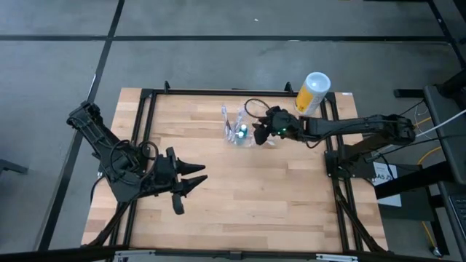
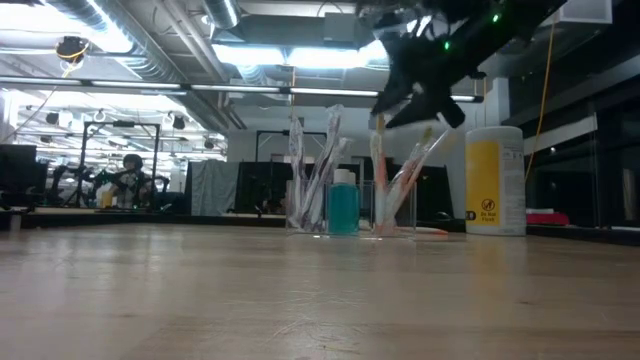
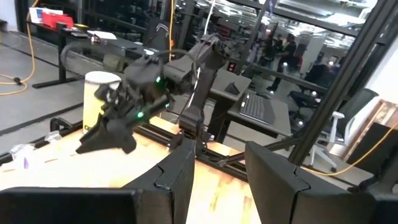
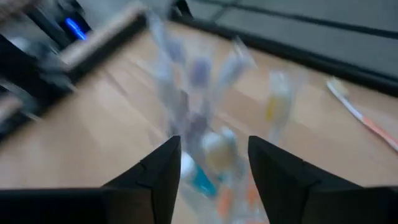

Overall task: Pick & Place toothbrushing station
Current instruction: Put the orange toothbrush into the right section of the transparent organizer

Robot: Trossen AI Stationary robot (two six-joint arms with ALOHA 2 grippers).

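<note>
The left gripper [image 1: 198,177] is parked high at the counter's [image 1: 277,196] left, fingers part open, kept clear of the work. The toothbrushing station [image 1: 238,129] stands upright near the far edge. The right gripper [image 1: 256,133] is moving above and beside it, fingers part open.

The right wrist view smears the toothbrushing station [image 4: 211,124] into pale streaks past the right gripper [image 4: 214,168], its compartments unreadable, while the low view cuts that arm off at the top edge and the yellow canister [image 2: 495,180] hides part of the background.
</note>
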